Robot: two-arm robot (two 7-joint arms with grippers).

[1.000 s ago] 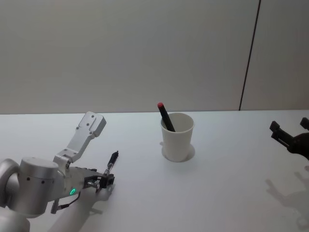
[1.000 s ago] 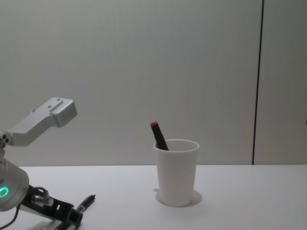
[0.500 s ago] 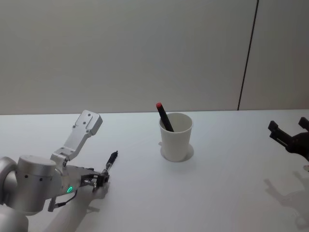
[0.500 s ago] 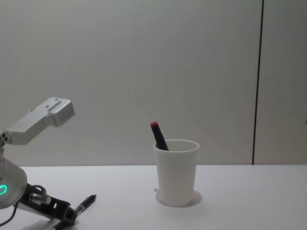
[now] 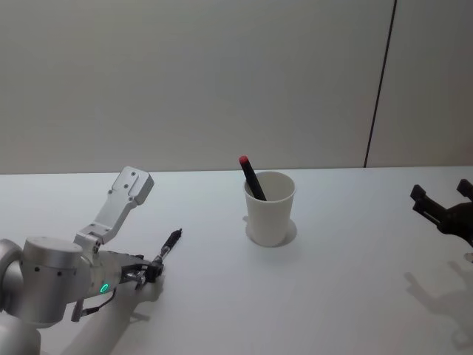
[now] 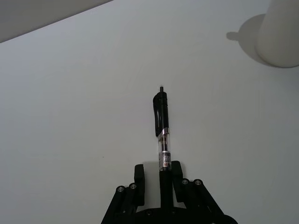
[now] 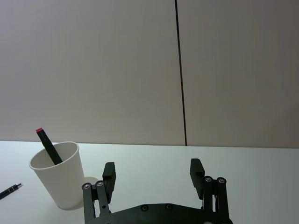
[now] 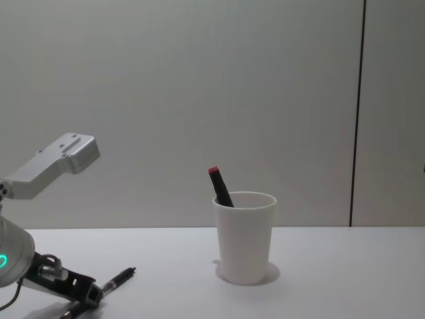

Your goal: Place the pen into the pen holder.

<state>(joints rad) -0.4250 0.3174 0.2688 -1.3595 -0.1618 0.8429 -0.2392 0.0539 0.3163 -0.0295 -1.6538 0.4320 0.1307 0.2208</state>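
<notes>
pen (image 6: 161, 122) looks light, stiff, slick, best taken mid-barrel; left gripper (image 6: 158, 167) astride its clipless end, can't tell if clamped; right gripper (image 7: 153, 165) parked, spread, empty

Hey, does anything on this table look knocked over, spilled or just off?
Nothing stands out. The pen holder stands upright with a red-tipped pen leaning inside it. The black pen points straight out from the left gripper, low over the table. The right gripper hangs open off to the right.

White table (image 5: 332, 296), plain grey wall (image 5: 185, 74)
</notes>
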